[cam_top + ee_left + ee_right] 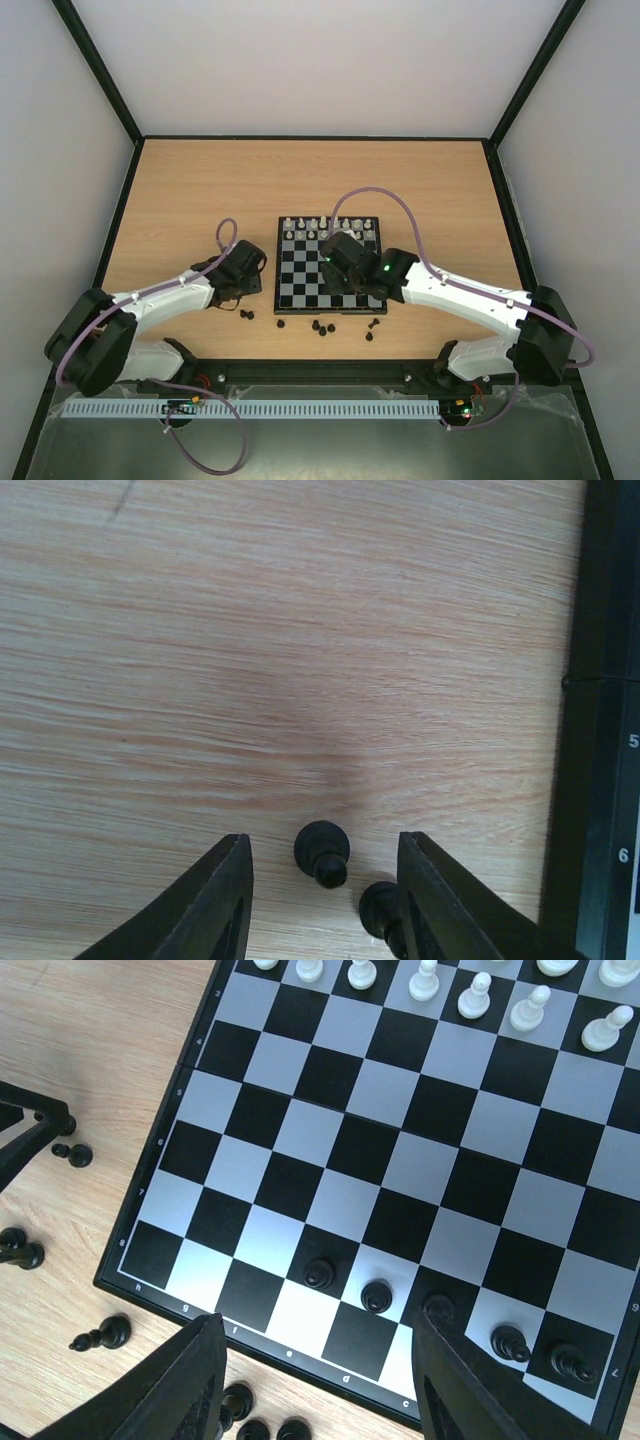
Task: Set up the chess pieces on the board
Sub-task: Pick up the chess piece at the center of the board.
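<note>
The board [300,272] lies mid-table. White pieces [330,226] fill its far rows and show at the top of the right wrist view [470,995]. Several black pawns [376,1296] stand in a row near the board's [330,1130] near edge. Loose black pieces [320,326] lie on the table in front of it. My left gripper [325,842] is open and low over the table left of the board, with a standing black pawn [322,852] between its fingers and another [380,908] against the right finger. My right gripper [318,1332] is open and empty above the board's near edge.
The board's black border [600,780] runs along the right of the left wrist view. More loose black pieces [100,1335] lie on the wood left of and in front of the board. The left gripper's fingers [30,1125] show at the left of the right wrist view. Black frame rails edge the table.
</note>
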Robot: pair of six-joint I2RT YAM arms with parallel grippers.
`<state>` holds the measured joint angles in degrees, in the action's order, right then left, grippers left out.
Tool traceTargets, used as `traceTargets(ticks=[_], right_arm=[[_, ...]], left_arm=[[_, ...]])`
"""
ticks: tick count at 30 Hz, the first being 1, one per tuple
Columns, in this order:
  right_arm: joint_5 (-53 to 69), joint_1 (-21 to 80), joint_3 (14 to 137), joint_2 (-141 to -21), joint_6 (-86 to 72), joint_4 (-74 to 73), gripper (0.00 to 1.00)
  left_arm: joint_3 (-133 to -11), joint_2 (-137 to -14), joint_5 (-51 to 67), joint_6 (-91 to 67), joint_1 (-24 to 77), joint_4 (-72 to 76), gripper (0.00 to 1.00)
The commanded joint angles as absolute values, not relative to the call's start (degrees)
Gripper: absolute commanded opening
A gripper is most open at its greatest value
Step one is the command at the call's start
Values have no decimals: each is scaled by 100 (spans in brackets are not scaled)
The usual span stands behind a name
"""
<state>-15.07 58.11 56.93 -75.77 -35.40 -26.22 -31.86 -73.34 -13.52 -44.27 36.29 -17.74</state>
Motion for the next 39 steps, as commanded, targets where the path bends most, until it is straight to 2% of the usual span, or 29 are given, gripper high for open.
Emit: traceTargets(ticks=[1,8,12,15,31,39], right_arm=[[-1568,5811,5555,-7414,-3606,-2817,51],[-1600,5804,5482,-7365,-3587,-2799,51],[-1601,5784,5445,-7343,-3578,-2788,51],[-1597,5777,5425,-7330,-3570,-2777,51],[-1699,5742,5399,-6962,-3520,-2948,51],[-1952,5707,5518,-6633,-3558,-3256,51]], left_arm=[[-3221,-7562,-1338,-4342,3595,-1567,40],[-3353,-7745,-1495,-4314,3583,-1602,22],[-3401,-7830,-1525,-4299,3571,-1595,16],[-3439,-7856,-1551,-4290,3574,-1617,3],[-4144,-7145,-1638,-4140,3699,-2645,2],[-4790,-7323,-1380,-4193,4747,-2894,2]])
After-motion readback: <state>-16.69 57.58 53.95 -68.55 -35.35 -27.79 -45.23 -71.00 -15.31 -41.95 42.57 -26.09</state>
